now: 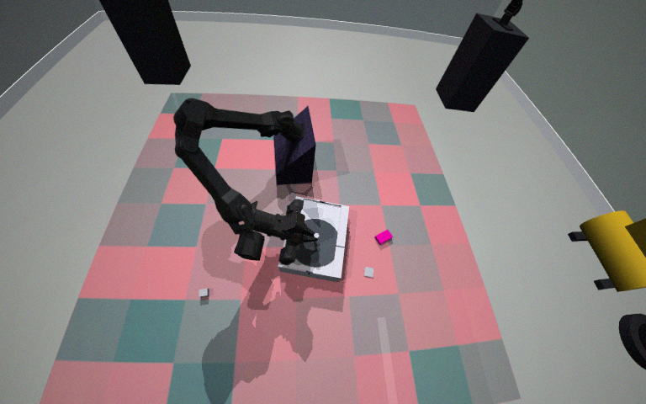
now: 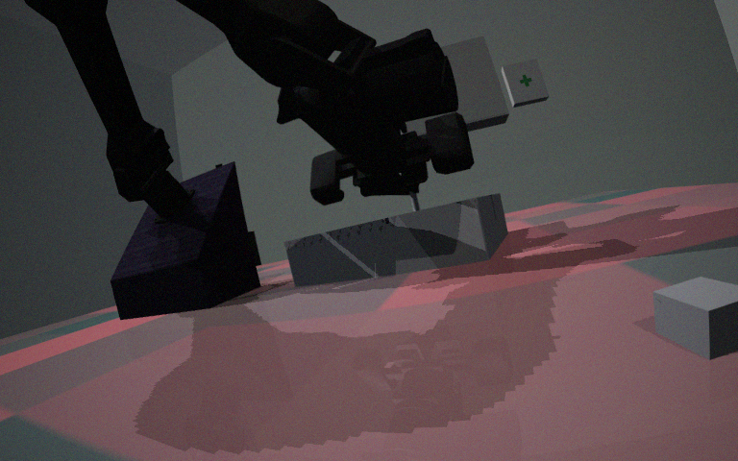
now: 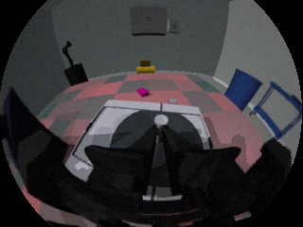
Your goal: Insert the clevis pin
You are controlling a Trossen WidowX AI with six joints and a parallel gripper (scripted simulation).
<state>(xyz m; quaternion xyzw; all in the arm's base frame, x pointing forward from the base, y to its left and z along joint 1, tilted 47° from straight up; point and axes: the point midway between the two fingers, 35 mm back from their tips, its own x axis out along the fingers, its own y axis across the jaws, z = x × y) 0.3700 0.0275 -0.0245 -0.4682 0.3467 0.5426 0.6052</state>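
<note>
The rimmed steel tray (image 1: pixel 343 227) (image 2: pixel 348 257) (image 3: pixel 113 104) stands on the chequered table. The wide disc (image 1: pixel 325 257) (image 3: pixel 127 124) looks dark and lies flat inside it. My gripper (image 1: pixel 312 236) (image 3: pixel 159 128) is shut on the clevis pin (image 1: pixel 316 235) (image 2: pixel 415 202) (image 3: pixel 161 120), over the disc's middle. The pin's round head is up, just above the fingertips. In the exterior view the shank comes down below the fingers, slightly tilted, and passes behind the tray's near wall. Its lower end and both holes are hidden, so I cannot tell whether it is in them.
A dark purple slanted block (image 1: pixel 295 159) (image 2: pixel 162 266) stands by the arm's base, close to the tray. A magenta block (image 1: pixel 383 236) (image 3: pixel 142 92) and a small grey block (image 1: pixel 368 272) (image 3: pixel 172 100) lie beyond the tray. Another grey cube (image 1: pixel 203 292) (image 2: pixel 694 318) lies on the opposite side.
</note>
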